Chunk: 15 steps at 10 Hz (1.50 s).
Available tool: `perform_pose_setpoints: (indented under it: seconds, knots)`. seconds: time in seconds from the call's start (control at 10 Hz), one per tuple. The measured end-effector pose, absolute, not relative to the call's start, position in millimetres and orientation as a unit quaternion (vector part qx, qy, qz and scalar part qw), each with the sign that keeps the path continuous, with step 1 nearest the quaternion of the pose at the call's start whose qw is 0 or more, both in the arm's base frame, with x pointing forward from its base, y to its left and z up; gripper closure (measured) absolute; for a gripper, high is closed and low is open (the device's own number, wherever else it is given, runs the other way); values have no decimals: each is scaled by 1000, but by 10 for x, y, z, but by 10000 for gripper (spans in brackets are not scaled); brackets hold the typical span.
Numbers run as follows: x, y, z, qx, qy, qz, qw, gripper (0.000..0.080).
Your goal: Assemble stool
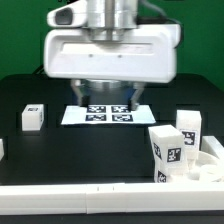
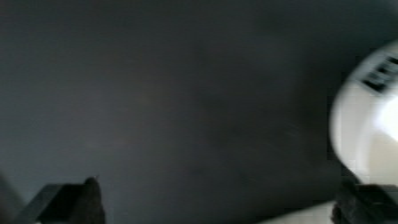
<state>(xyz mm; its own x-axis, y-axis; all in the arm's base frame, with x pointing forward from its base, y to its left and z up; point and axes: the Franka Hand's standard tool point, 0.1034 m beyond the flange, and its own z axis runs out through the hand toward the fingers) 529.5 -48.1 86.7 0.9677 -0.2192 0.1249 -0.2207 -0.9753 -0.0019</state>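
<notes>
1. The exterior view takes in most of the black worktop [image 1: 40,92]. The arm's bulky white head [image 1: 110,45] hangs over bare worktop on the near side of the marker board [image 1: 105,114]. One stool leg [image 1: 32,117] stands alone toward the exterior view's left. A second leg [image 1: 166,153] and a third leg [image 1: 189,127], both tagged, stand close together toward its right.
2. Just beside those two, at the right edge, lies a low white curved piece [image 1: 212,160], probably the seat, cut off by the frame.
3. The wrist view shows the claw [image 2: 222,205] plainly. Its dark fingertips [image 2: 71,200] stand wide apart with only bare worktop between them, so it is spread and holds nothing.
4. The wrist view also catches a blurred white rounded part [image 2: 365,125] bearing a dark mark; I cannot tell which stool part it is.
5. In the exterior view the claw's tips are plainly seen below the white head
</notes>
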Motion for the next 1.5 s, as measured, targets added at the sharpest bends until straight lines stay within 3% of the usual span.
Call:
perform_pose_setpoints:
  seconds: [0.2,0.3,0.7,1.0,1.2,1.5]
  knots:
    - [5159,-913,801,998,-30,47,17,150]
    - [5101,-934,746,998,14,50,35,150]
    - [5062,-919,720,999,27,33,32,150]
    - [4528,-1318,552,990,27,-138,-15,150]
    - [4493,-1493,569,978,17,-207,-13,150]
    - [4428,-1470,527,952,11,-304,-20,150]
